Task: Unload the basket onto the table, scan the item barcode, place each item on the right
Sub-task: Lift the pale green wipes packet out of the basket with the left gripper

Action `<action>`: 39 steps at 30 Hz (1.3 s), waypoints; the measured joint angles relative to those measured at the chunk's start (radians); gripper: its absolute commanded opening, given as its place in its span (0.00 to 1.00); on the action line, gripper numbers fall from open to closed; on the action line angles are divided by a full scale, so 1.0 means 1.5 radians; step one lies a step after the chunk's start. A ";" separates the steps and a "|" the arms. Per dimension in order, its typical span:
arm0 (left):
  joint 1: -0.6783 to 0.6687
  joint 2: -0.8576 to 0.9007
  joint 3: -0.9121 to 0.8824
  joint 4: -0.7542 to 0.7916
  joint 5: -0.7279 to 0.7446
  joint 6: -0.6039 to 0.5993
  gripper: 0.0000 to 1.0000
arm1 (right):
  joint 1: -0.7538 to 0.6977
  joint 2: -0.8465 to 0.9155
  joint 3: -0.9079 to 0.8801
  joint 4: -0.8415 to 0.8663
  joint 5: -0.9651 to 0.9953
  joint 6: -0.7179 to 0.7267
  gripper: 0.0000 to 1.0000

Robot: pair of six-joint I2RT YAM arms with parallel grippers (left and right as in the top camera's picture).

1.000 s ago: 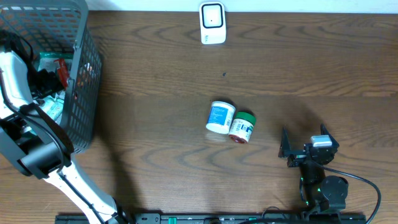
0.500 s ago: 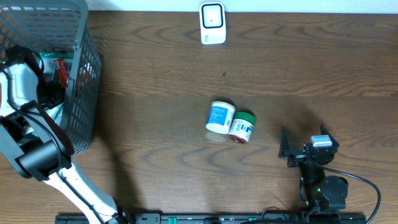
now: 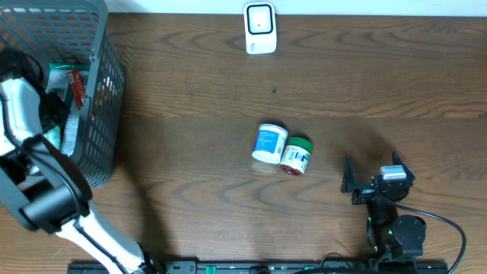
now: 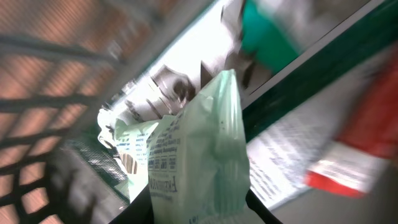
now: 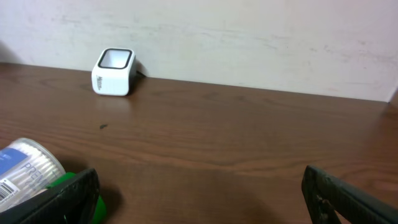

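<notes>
Inside the grey mesh basket [image 3: 103, 114], my left gripper [image 4: 199, 210] is shut on a pale green packet [image 4: 199, 149] with printed text. Its jaws press both sides of the packet's lower part. A small barcode [image 4: 128, 163] shows on the wrapping just left of it. From overhead, the left arm reaches into the basket and the gripper [image 3: 55, 106] is mostly hidden. The white scanner [image 3: 259, 28] stands at the table's far edge, also in the right wrist view as the scanner [image 5: 113, 71]. My right gripper [image 3: 373, 183] rests open near the front right, nothing between its fingers.
A white tub [image 3: 268, 143] and a green-lidded jar [image 3: 297, 155] lie side by side mid-table, just left of the right gripper [image 5: 199, 202]. The basket also holds a red-and-white pack [image 4: 354, 155] and other boxes. Bare wood lies between the basket and the scanner.
The left gripper has closed on the pale green packet inside the basket, and its arm has shifted slightly there. The right arm has not moved.
</notes>
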 measured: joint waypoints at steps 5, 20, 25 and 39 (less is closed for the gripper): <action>-0.002 -0.149 0.000 0.039 0.009 0.000 0.25 | 0.000 0.000 0.000 0.000 0.000 0.000 0.99; -0.268 -0.493 0.004 -0.073 0.014 -0.084 0.19 | 0.000 0.000 0.000 0.000 0.000 0.000 0.99; -0.458 -0.479 -0.006 -0.093 0.017 -0.151 0.20 | 0.000 0.000 0.000 0.000 0.000 0.000 0.99; -0.643 -0.138 -0.128 -0.060 0.020 -0.419 0.13 | 0.005 0.000 0.000 0.000 0.000 0.000 0.99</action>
